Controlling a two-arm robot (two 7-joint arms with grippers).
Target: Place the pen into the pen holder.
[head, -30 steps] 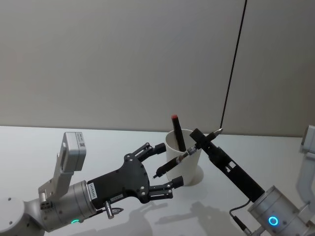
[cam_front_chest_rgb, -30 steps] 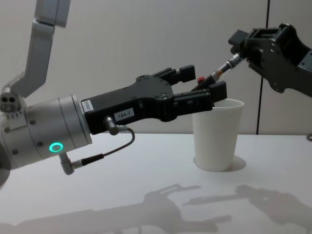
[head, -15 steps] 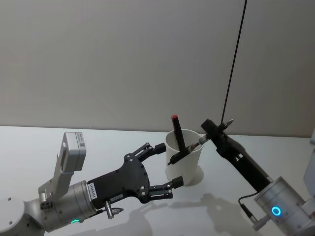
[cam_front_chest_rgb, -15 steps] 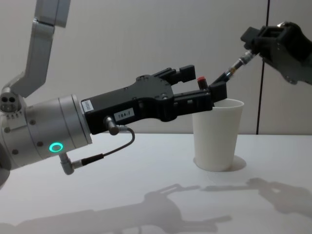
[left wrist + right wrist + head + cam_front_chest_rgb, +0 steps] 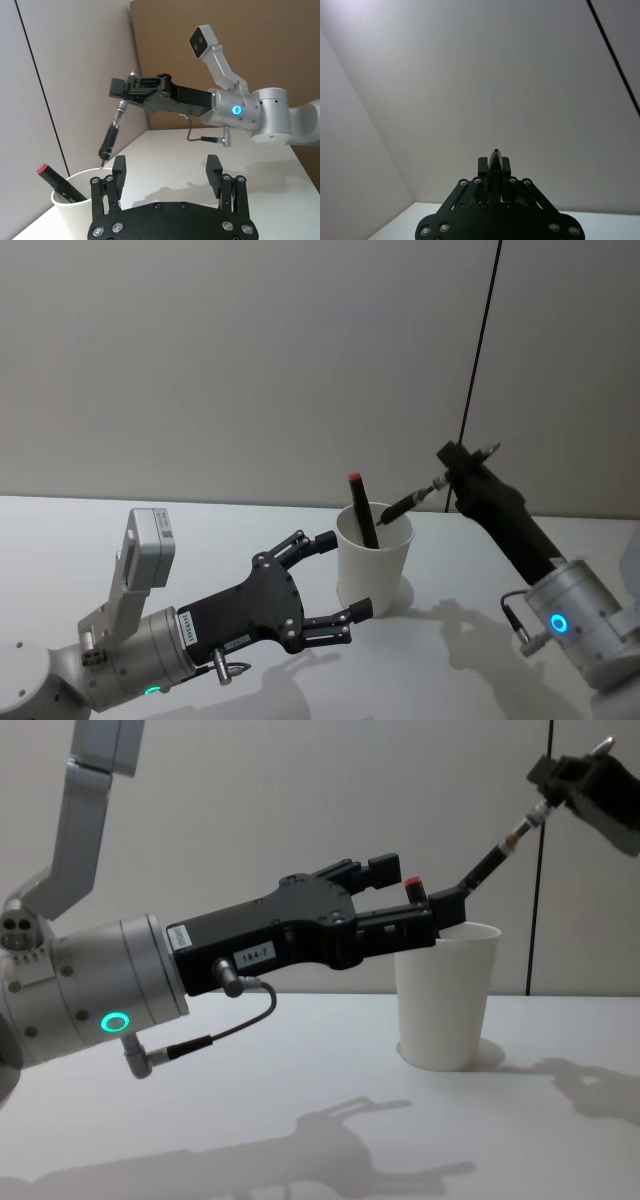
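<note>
The pen holder (image 5: 373,565), a white paper cup (image 5: 447,1005), stands upright on the table. A red-capped marker (image 5: 360,505) leans inside it. My right gripper (image 5: 458,472) is shut on the upper end of a slim black pen (image 5: 412,499) (image 5: 497,853). The pen slants down towards the cup, and its tip (image 5: 103,161) hangs just above the rim. My left gripper (image 5: 342,575) is open beside the cup on its left, with its fingers (image 5: 119,172) near the cup wall and holding nothing. In the right wrist view the pen's end (image 5: 495,155) pokes out between the shut jaws.
The white table (image 5: 470,660) stretches bare to the right and in front of the cup. A grey wall with a dark vertical seam (image 5: 483,350) stands close behind. A brown board (image 5: 240,45) rises behind the right arm in the left wrist view.
My right gripper has pulled up and to the right with the pen. The pen's tip has moved from beside the cup's front to just above its rim. The left arm has stayed still.
</note>
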